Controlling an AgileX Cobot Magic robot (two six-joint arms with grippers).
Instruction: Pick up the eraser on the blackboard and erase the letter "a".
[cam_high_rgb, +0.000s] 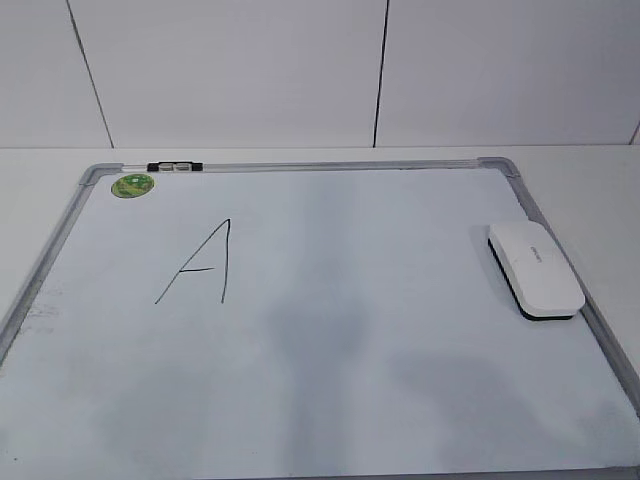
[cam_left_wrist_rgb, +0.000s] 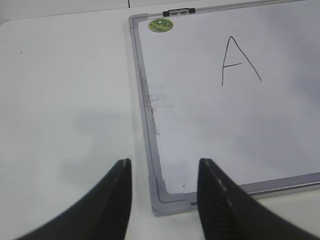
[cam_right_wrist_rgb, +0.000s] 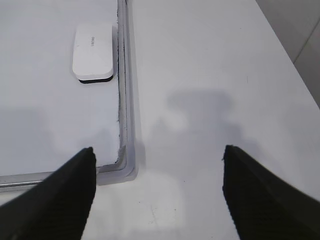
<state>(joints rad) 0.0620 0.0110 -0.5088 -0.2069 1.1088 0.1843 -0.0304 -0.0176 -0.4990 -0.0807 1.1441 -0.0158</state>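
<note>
Flat on the table lies the blackboard, its near corners just ahead of both sets of fingers. Left gripper hangs with fingers apart over the near left corner; right gripper spreads wide beside the near right corner. Ahead of the right fingers, the eraser rests against the frame. Ahead of the left, a capital "A" is the only letter in view.

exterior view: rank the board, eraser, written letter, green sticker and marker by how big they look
1. blackboard
2. letter
3. eraser, close to the letter, so this order is unsure
4. marker and green sticker, too alike to rank
</note>
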